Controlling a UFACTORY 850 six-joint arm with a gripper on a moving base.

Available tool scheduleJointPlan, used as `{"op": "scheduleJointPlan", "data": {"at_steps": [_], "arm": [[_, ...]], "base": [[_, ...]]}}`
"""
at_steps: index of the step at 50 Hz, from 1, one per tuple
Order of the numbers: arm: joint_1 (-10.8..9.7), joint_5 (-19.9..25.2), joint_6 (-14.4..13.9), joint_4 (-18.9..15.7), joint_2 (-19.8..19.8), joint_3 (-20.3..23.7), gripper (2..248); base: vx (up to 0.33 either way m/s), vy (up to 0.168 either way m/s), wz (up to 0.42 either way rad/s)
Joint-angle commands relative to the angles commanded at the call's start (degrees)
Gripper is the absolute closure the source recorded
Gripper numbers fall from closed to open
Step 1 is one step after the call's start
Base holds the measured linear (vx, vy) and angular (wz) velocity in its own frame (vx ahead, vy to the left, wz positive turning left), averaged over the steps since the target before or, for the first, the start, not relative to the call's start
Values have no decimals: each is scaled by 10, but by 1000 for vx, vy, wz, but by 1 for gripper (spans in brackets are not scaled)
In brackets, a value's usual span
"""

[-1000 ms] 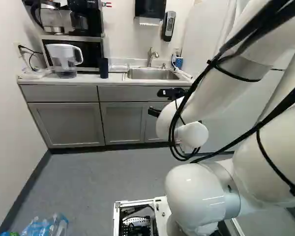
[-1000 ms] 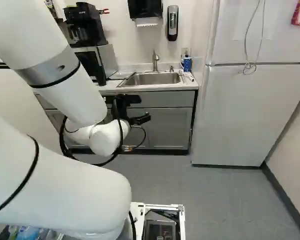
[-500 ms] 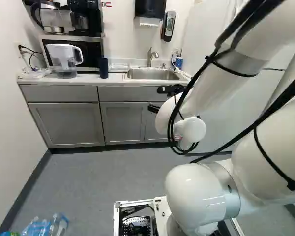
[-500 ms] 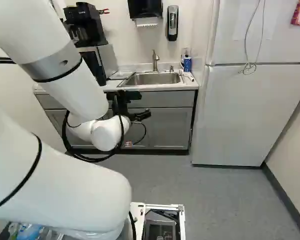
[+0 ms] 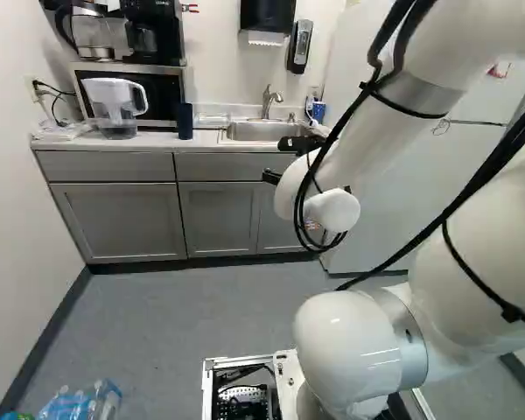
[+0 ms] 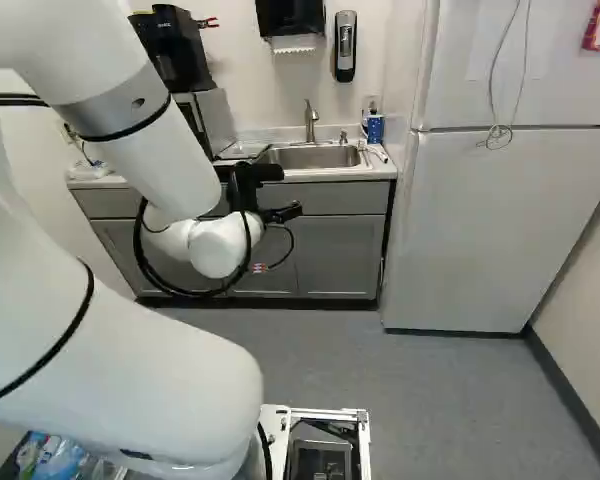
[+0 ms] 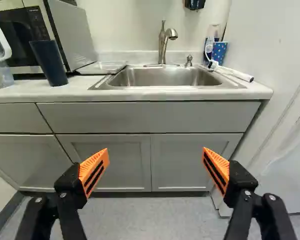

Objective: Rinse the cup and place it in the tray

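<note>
My gripper shows dark at the arm's end before the cabinets, in the left base view (image 5: 269, 177) and right base view (image 6: 282, 213). In the wrist view the gripper (image 7: 155, 165) stands wide open with nothing between its orange pads. A dark blue cup (image 7: 49, 62) stands upright on the counter, beside the microwave. The clear tray (image 7: 102, 67) lies between that cup and the sink (image 7: 160, 77). Over the basin rises the faucet (image 7: 163, 42). The gripper is some way short of the counter, lower than its top.
A water pitcher (image 5: 115, 107) and the microwave (image 7: 20, 37) are left of the cup. A blue patterned cup (image 7: 219, 52) with a white corded item stands right of the sink. The fridge (image 6: 500, 230) is at the right; bottles (image 5: 83, 402) lie near the base.
The arm has shifted a little, raising its wrist and gripper slightly. The base, the dark cup and the tray have not moved.
</note>
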Motion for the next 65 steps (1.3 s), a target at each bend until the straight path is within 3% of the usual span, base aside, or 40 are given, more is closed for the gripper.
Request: {"op": "scheduleJointPlan", "data": {"at_steps": [42, 65], "arm": [[0, -2, 0, 0, -22, -78, 3], [0, -32, 0, 0, -36, -122, 3]], "base": [[0, 0, 0], [0, 0, 0]]}}
